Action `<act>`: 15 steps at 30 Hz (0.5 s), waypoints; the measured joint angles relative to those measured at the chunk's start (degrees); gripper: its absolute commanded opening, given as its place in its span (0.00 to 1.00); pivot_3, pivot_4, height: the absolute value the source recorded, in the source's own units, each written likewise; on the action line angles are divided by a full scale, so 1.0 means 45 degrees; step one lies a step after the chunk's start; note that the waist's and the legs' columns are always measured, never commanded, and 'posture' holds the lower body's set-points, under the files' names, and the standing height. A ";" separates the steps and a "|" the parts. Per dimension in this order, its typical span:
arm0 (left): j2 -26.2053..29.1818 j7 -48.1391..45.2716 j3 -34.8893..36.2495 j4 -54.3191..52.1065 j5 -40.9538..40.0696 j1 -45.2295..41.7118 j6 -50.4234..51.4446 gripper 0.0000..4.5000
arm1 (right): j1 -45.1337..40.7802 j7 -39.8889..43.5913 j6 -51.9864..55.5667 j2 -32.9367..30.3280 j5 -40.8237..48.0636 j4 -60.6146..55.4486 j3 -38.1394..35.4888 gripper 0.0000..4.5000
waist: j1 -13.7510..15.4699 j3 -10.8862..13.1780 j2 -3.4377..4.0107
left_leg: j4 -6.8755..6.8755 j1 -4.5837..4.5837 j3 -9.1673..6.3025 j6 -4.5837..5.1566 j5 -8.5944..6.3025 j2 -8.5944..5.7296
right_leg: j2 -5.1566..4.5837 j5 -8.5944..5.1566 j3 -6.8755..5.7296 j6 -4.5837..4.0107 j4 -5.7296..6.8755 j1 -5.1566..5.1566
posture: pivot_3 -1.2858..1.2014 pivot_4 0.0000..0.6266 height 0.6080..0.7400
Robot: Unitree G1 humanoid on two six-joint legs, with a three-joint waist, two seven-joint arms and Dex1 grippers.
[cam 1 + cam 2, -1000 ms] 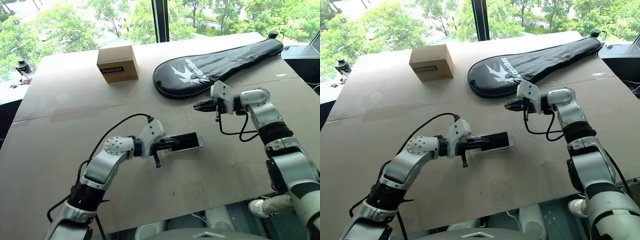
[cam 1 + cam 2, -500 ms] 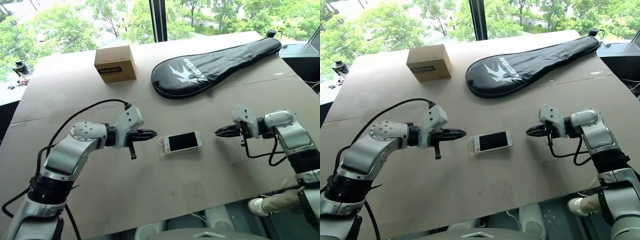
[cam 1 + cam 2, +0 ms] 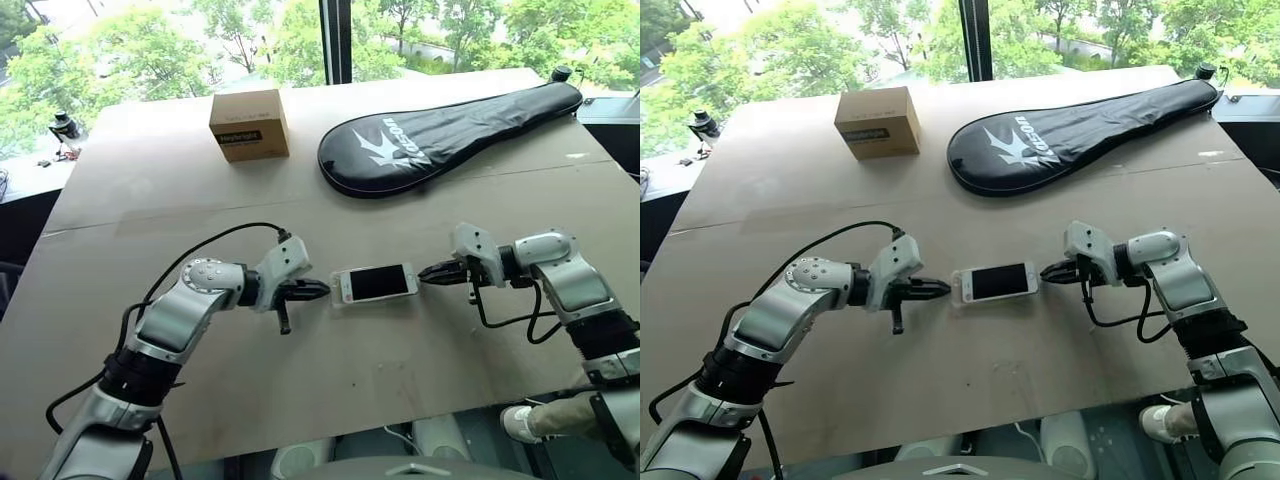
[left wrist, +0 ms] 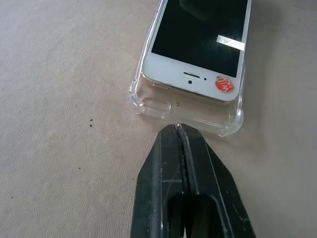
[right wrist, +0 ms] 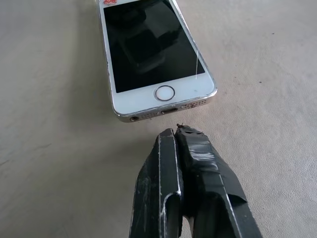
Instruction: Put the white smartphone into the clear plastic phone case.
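White smartphone lies screen up on the brown table, between the two grippers. Its earpiece end sits inside the clear plastic phone case; the home-button end, seen in the right wrist view, shows bare metal edge with no case rim around it — so I judge the phone only partly seated.

Left gripper is clenched on nothing, tip just at the case's end rim. Right gripper is likewise clenched and empty, tip just beside the phone's home-button end; contact cannot be confirmed.

Risks:
- Uneven push from the two ends could skew the phone in the shell, or slide both across the smooth table
- Narrow closed tips may slip off the rounded edges and ride over the screen
- Pressing end-on may bow the thin case rather than snap it over the corners — the free end then stays out
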 measured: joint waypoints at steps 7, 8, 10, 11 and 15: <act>-0.0502 0.0149 0.0006 0.0000 0.0286 0.0013 0.0035 0.00 | 0.0172 -0.0459 0.0034 0.0775 -0.0147 -0.0345 0.0601 0.00 | 0.0234 -0.0005 0.0003 | 0.0012 0.0031 -0.0013 0.0000 0.0001 -0.0014 | -0.0004 0.0001 -0.0026 0.0001 0.0006 0.0048 | 0.52 0.24 1.00; -0.0531 0.0147 0.0008 -0.0002 0.0328 0.0014 0.0030 0.00 | 0.0138 -0.0533 0.0038 0.0872 -0.0172 -0.0349 0.0670 0.00 | 0.0240 -0.0005 0.0003 | 0.0014 0.0032 -0.0014 0.0000 0.0002 -0.0016 | -0.0004 0.0001 -0.0026 0.0001 0.0007 0.0049 | 0.52 0.24 1.00; -0.0627 0.0143 0.0018 -0.0002 0.0368 0.0012 0.0026 0.00 | 0.0016 -0.0636 0.0032 0.0931 -0.0352 -0.0348 0.0737 0.00 | 0.0231 -0.0007 0.0003 | 0.0017 0.0040 -0.0018 0.0000 0.0002 -0.0017 | -0.0005 0.0001 -0.0023 0.0002 0.0007 0.0054 | 0.52 0.24 1.00; -0.0667 0.0147 0.0027 0.0001 0.0410 0.0012 0.0025 0.00 | -0.0040 -0.0713 0.0010 0.0961 -0.0472 -0.0348 0.0761 0.00 | 0.0228 -0.0009 0.0005 | 0.0016 0.0047 -0.0021 0.0000 0.0002 -0.0017 | -0.0004 0.0001 -0.0022 0.0002 0.0006 0.0058 | 0.52 0.24 1.00; -0.0796 0.0136 0.0078 0.0052 0.0497 0.0012 0.0025 0.00 | -0.0092 -0.0763 -0.0276 0.0869 -0.0704 -0.0318 0.0880 0.00 | 0.0234 -0.0011 0.0005 | 0.0016 0.0064 -0.0019 0.0000 0.0002 -0.0018 | -0.0005 0.0000 -0.0043 0.0001 0.0005 0.0084 | 0.52 0.24 1.00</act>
